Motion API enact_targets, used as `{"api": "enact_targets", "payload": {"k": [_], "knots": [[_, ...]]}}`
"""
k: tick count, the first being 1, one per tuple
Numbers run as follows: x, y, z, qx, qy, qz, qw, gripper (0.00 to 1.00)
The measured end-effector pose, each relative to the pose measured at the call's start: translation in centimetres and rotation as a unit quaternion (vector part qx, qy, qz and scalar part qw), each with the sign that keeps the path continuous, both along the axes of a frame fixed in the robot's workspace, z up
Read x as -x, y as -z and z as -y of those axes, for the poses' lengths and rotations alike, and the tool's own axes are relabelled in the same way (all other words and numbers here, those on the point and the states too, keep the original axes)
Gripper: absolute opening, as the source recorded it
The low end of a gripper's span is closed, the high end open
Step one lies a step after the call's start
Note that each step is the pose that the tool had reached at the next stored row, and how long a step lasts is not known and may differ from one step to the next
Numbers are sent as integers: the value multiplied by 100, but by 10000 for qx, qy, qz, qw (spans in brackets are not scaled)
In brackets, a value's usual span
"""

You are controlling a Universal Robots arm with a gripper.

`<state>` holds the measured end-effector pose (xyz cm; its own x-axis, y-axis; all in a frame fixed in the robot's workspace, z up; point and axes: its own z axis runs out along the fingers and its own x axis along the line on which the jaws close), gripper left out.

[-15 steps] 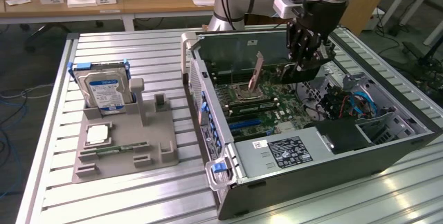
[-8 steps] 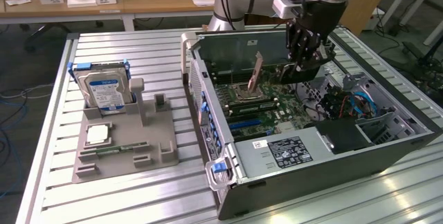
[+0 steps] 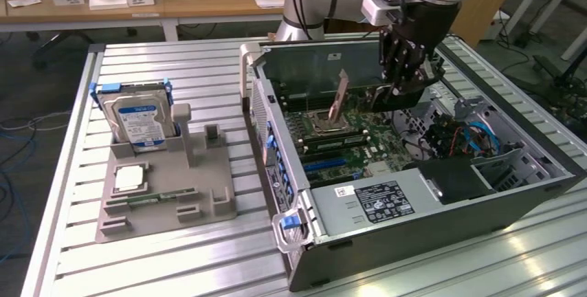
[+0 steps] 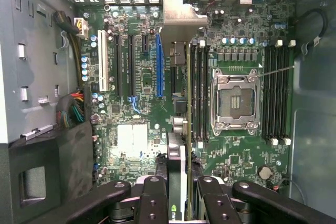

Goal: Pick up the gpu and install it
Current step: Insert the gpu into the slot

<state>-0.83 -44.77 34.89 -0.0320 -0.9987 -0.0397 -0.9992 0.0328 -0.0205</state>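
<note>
We see the claw [image 3: 403, 89] [image 4: 181, 187] reaching down into the open computer case [image 3: 413, 232], at about 1 o'clock from the middle of the exterior view. Its fingers are closed part way and they pinch the gpu [image 3: 337, 101] [image 4: 179, 124] between them, one finger on each flat side. The gpu stands up on its thin edge over the green board [image 3: 344, 156] [image 4: 131, 77]. In the exterior view it is at 2 o'clock from the square silver socket [image 3: 328, 124] [image 4: 234, 100]. In the wrist view the card runs between the long blue slot [image 4: 159, 66] and the black memory slots [image 4: 198, 93], close beside them. We cannot tell if it touches the board. Out on the metal table [image 3: 165, 63], at 9 o'clock from the case, sits a grey stand [image 3: 170, 214]. A hard drive with a blue label [image 3: 137, 122] stands in it at 12 o'clock, and a slim green memory stick [image 3: 151, 199] lies in it near 6 o'clock.
</note>
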Motion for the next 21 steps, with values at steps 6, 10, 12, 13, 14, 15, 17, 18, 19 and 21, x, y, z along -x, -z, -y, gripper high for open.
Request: {"api": "enact_targets", "payload": {"k": [6,10,12,13,14,15,17,18,19,21], "knots": [[0,33,0,1,0,-1,10000,27],[0,34,0,0,0,0,10000,27],[0,39,-1,-1,0,0,10000,27],[0,44,0,-1,0,0,10000,27],[0,48,0,0,0,0,10000,27],[0,51,0,1,0,0,10000,27],[0,56,0,1,0,-1,10000,27],[0,58,0,1,0,-1,10000,27],[0,62,0,0,-1,0,10000,27],[1,72,0,0,0,0,10000,27]]}}
